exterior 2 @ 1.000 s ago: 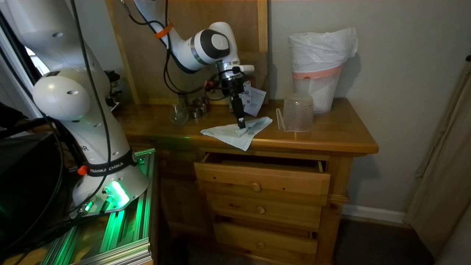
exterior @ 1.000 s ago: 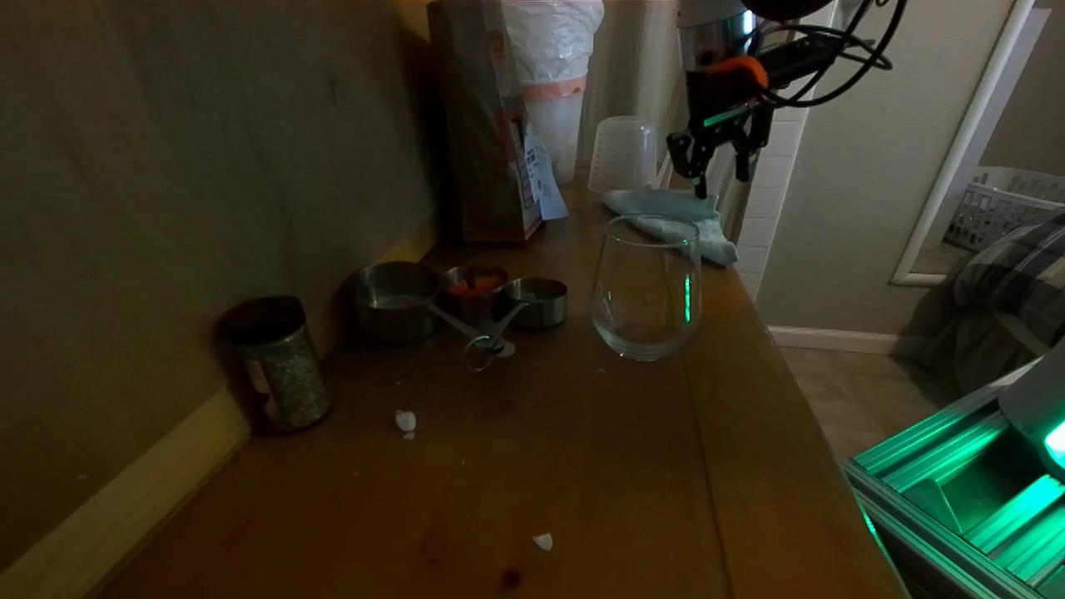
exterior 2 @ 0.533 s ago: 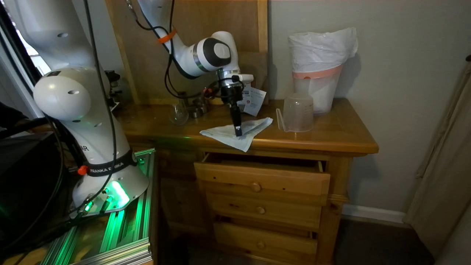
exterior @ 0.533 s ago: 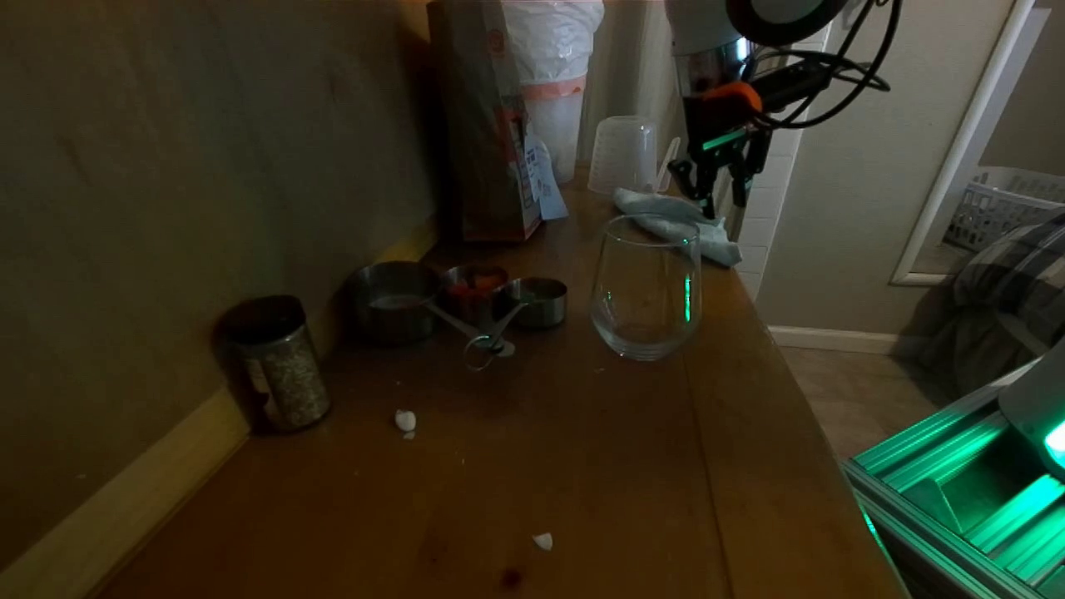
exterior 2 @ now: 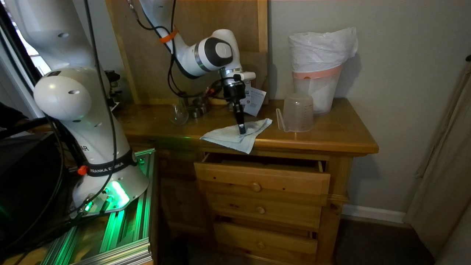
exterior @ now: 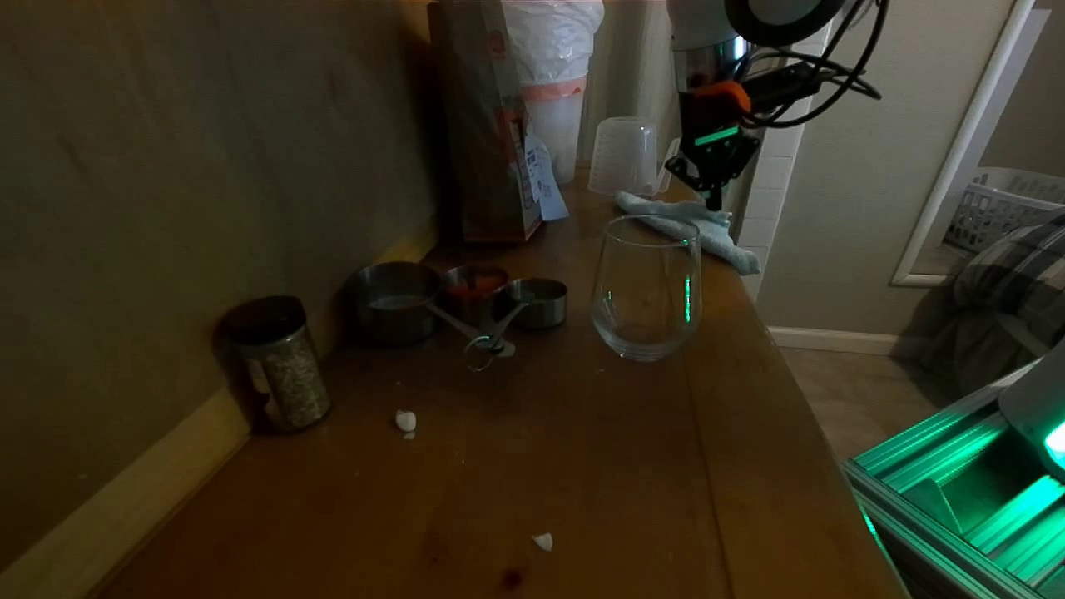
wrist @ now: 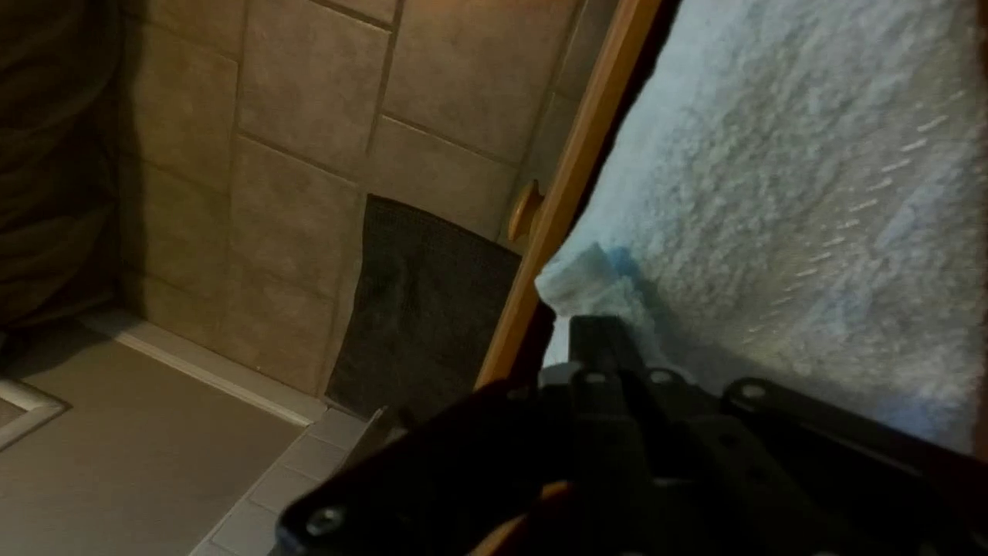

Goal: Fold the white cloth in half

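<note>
The white cloth [exterior 2: 222, 135] lies pale and rumpled on the wooden desk, one corner reaching over the front edge above the drawers. In another exterior view the cloth [exterior: 730, 247] shows behind the clear glass. My gripper [exterior 2: 242, 129] points down onto its middle, and the fingertips meet in the exterior view of the gripper [exterior: 714, 201]. Close up in the wrist view, the gripper [wrist: 599, 329] is shut, with a bunched ridge of the cloth [wrist: 772, 193] at its tips. The cloth's underside is hidden.
A clear glass [exterior: 647, 333] stands near the cloth, with metal measuring cups [exterior: 398, 308] and a dark-lidded jar [exterior: 283, 374] along the wall. A plastic measuring jug [exterior 2: 298, 114] and a bagged bin [exterior 2: 318, 55] stand on the cloth's far side. Below, the top drawer [exterior 2: 294, 182] is pulled out.
The gripper came down onto the cloth and closed its fingers. The cloth has bunched at the fingertips, and its front corner has shifted a little.
</note>
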{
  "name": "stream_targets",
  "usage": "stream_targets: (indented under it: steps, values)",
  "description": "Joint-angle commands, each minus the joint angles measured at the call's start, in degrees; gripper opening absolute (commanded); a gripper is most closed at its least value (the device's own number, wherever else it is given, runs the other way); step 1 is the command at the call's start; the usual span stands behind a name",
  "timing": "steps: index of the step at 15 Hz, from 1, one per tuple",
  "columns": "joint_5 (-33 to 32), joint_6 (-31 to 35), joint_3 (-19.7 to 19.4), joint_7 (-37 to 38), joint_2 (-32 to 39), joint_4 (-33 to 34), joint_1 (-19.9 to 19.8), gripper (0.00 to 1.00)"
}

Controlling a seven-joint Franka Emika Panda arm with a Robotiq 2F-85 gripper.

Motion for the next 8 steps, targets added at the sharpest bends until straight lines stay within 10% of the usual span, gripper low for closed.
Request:
stream_targets:
  steps: [1,4,8]
  values:
    - [-2.99,2.53,-0.81,4.15,0.48,0.83,1.32,0.05]
    - [-4.45,4.37,-1.09,7.02,0.01,1.07,1.28,0.04]
    - [-4.47,7.32,-0.98,8.71,-0.86,1.09,1.48,0.39]
